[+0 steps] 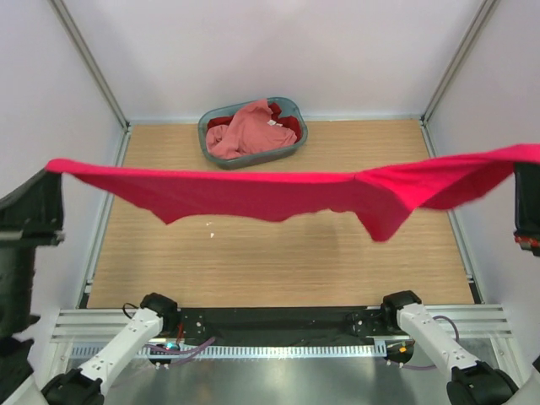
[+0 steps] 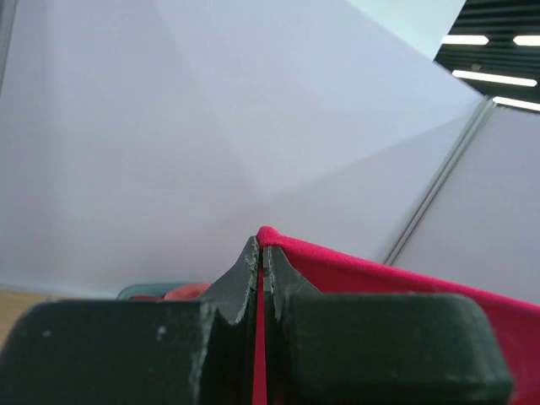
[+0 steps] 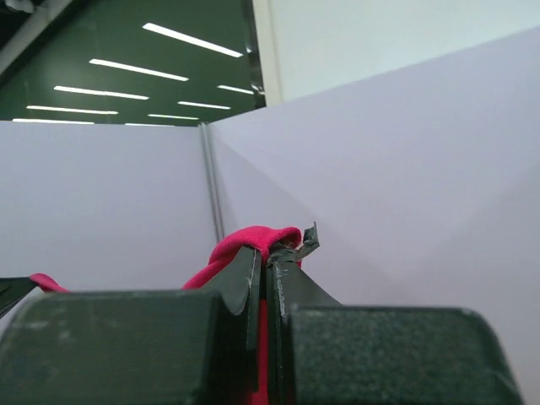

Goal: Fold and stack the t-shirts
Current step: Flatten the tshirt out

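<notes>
From above I see the crimson t-shirt (image 1: pixel 253 190) stretched in the air between both arms, over the table (image 1: pixel 253 261); the pink t-shirt (image 1: pixel 249 131) lies in the basket (image 1: pixel 205 135). The wrist views show my left gripper (image 2: pixel 260 253) and right gripper (image 3: pixel 268 257) pinched tight on the crimson hem.

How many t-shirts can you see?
3: crimson t-shirt stretched between left gripper and right gripper; pink t-shirt atop a darker red t-shirt in the basket. More may be hidden underneath.

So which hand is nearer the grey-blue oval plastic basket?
Left. The basket sits left of centre; the left hand hangs on that side, the right hand opposite.
</notes>
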`<state>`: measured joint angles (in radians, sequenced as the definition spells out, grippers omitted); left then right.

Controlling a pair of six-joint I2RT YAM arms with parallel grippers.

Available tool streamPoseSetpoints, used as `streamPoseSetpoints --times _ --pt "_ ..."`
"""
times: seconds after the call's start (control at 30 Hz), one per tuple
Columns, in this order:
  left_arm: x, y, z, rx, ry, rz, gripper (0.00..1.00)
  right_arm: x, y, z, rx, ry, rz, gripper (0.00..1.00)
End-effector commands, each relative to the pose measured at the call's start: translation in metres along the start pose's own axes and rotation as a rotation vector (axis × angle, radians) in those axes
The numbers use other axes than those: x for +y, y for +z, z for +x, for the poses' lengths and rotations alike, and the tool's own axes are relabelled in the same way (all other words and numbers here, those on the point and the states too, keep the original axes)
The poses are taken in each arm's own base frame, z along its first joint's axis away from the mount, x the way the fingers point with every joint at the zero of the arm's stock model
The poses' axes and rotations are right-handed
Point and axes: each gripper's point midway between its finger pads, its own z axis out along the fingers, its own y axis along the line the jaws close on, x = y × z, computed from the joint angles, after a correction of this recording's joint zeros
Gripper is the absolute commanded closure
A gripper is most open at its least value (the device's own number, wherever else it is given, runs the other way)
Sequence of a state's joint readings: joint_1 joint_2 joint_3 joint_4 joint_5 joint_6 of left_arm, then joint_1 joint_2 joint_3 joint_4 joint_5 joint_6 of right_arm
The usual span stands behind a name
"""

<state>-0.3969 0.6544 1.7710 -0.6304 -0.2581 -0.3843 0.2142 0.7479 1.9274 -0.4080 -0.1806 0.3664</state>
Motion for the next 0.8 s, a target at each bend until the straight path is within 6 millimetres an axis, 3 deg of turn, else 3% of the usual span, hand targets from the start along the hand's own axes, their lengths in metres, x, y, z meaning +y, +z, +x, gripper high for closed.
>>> streamPoseSetpoints --times 0.0,0.13,0.23,0.27,0.33,0.37,0.4,0.43,0.47,0.5,0.53,0.57,0.6,0.63,0.67,0.73,0.77 --pt "-0.008 -0.022 -0.037 -0.123 0.009 0.050 0.99 0.018 -0.004 -0.003 0.017 0.064 -0.071 0.99" --pt "-0.004 -0.028 -0.041 -0.142 0.010 0.040 1.00 0.021 -0.004 -0.001 0.021 0.090 -0.080 0.99" --pt "-0.001 -0.015 -0.014 -0.077 0.015 0.034 1.00 0.008 0.001 0.028 0.082 0.104 -0.052 0.99" --pt "0.005 -0.005 0.010 -0.025 0.023 0.016 0.99 -0.005 0.005 0.055 0.136 0.115 -0.024 0.99" --pt "0.011 0.009 0.043 0.042 0.029 -0.002 1.00 -0.018 0.005 0.081 0.174 0.116 0.003 0.99" --pt "0.014 0.017 0.058 0.066 0.027 -0.012 0.99 -0.036 0.008 0.117 0.231 0.120 0.040 0.99" --pt "0.025 0.027 0.095 0.140 0.040 -0.042 0.99 -0.047 0.007 0.135 0.252 0.114 0.072 0.99" --pt "0.030 0.037 0.118 0.188 0.035 -0.067 1.00 -0.057 0.005 0.152 0.272 0.104 0.093 0.99" --pt "0.038 0.044 0.137 0.213 0.037 -0.093 0.99 -0.076 0.000 0.195 0.341 0.109 0.130 0.99" --pt "0.053 0.050 0.176 0.285 0.055 -0.137 0.99 -0.089 -0.003 0.217 0.368 0.101 0.164 0.99" --pt "0.064 0.053 0.200 0.323 0.071 -0.169 1.00 -0.098 -0.008 0.236 0.393 0.097 0.180 0.99" --pt "0.076 0.059 0.225 0.359 0.068 -0.220 1.00 -0.115 -0.018 0.276 0.439 0.094 0.212 0.99" --pt "0.093 0.062 0.236 0.349 0.083 -0.300 1.00 -0.127 -0.024 0.296 0.458 0.089 0.246 0.99" --pt "0.109 0.059 0.271 0.404 0.112 -0.341 1.00 -0.136 -0.026 0.310 0.452 0.080 0.255 0.99" --pt "0.122 0.062 0.296 0.446 0.133 -0.386 1.00 -0.155 -0.043 0.352 0.524 0.080 0.308 0.99" --pt "0.150 0.059 0.331 0.486 0.185 -0.493 1.00 -0.183 -0.055 0.383 0.545 0.063 0.416 0.99" --pt "0.164 0.060 0.356 0.535 0.203 -0.551 1.00 -0.202 -0.073 0.414 0.605 0.052 0.497 0.99"
